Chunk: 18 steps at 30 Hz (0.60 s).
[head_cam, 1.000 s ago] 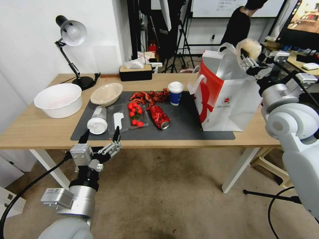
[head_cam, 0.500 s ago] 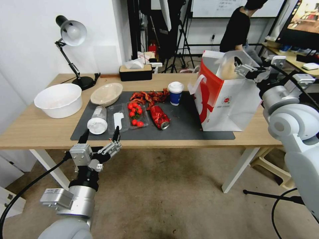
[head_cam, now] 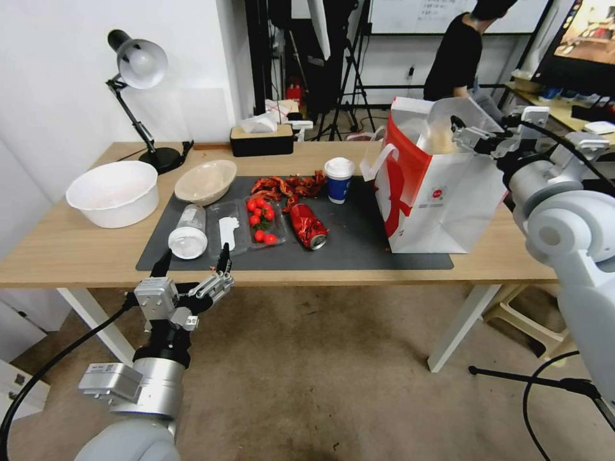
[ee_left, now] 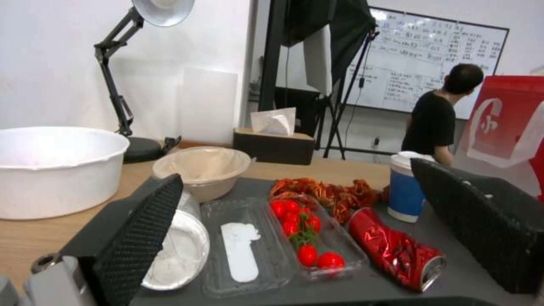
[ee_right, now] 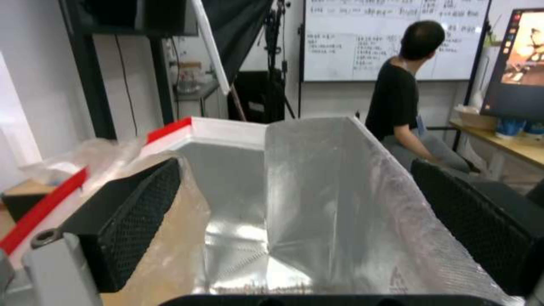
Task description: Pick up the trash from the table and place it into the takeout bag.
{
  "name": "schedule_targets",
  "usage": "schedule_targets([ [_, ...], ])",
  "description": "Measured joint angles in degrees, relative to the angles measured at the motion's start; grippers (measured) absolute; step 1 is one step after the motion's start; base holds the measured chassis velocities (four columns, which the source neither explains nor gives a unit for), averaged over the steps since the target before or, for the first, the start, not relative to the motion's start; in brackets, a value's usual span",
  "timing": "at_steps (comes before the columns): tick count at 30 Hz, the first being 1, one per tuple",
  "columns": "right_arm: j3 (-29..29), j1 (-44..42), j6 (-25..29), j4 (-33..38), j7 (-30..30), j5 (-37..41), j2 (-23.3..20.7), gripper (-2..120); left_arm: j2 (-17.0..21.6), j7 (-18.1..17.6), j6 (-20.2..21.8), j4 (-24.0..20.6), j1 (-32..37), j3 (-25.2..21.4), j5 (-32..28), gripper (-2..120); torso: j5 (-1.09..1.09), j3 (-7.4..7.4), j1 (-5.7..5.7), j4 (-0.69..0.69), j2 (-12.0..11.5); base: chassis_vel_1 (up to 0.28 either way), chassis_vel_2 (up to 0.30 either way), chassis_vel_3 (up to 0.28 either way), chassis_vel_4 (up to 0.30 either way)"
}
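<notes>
1. The right gripper (head_cam: 460, 130) sits at the open mouth of the takeout bag (head_cam: 442, 198), which stands upright on the right part of the surface (head_cam: 77, 250), partly on the dark grey mat (head_cam: 359, 240).
2. In the right wrist view its jaws stand wide apart over the bag's silvery lining (ee_right: 317, 199), with nothing clamped between them.
3. A bun in clear bag (head_cam: 439, 137) lies just inside the bag's mouth, beside the right gripper; crinkled clear film (ee_right: 170, 238) lies against one finger there.
4. The left gripper (head_cam: 192, 266) hangs at the near edge of the surface, by the left part of the mat, jaws wide and empty.
5. On the mat, from left to right: a clear plastic tumbler (head_cam: 188, 232) lying on its side, a clear tray (head_cam: 246, 224) with small red tomatoes, and a crushed red can (head_cam: 307, 226) on its side.
6. Farther back a blue paper cup (head_cam: 338, 180) stands upright, with red scraps (head_cam: 285, 186) just left of it.
7. A beige bowl (head_cam: 205, 181) rests at the mat's far left corner, and a white basin (head_cam: 113, 193) stands left of it on the bare wood.
</notes>
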Motion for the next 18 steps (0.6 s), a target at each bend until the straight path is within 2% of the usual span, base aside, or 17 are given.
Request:
schedule_targets([
  [5, 0.4, 1.3, -5.4, 0.8, 2.6, 5.3, -1.7, 100, -0.1, 0.0, 0.0, 0.1, 0.0, -0.1, 0.0, 100, 0.0, 0.0, -0.01, 0.0, 0.0, 0.0, 0.0, 0.0, 0.0],
  [10, 0.4, 2.7, -9.3, 1.3, 4.4, 6.8, -3.0, 100, 0.0, 0.0, -0.1, 0.1, 0.0, -0.2, 0.0, 100, 0.0, 0.0, -0.01, 0.0, 0.0, 0.0, 0.0, 0.0, 0.0],
  [18, 0.5, 3.6, -10.8, 1.5, 4.8, 8.3, -5.2, 100, 0.0, 0.0, -0.2, 0.1, 0.0, -0.2, -0.1, 100, 0.0, 0.0, -0.01, 0.0, 0.0, 0.0, 0.0, 0.0, 0.0],
])
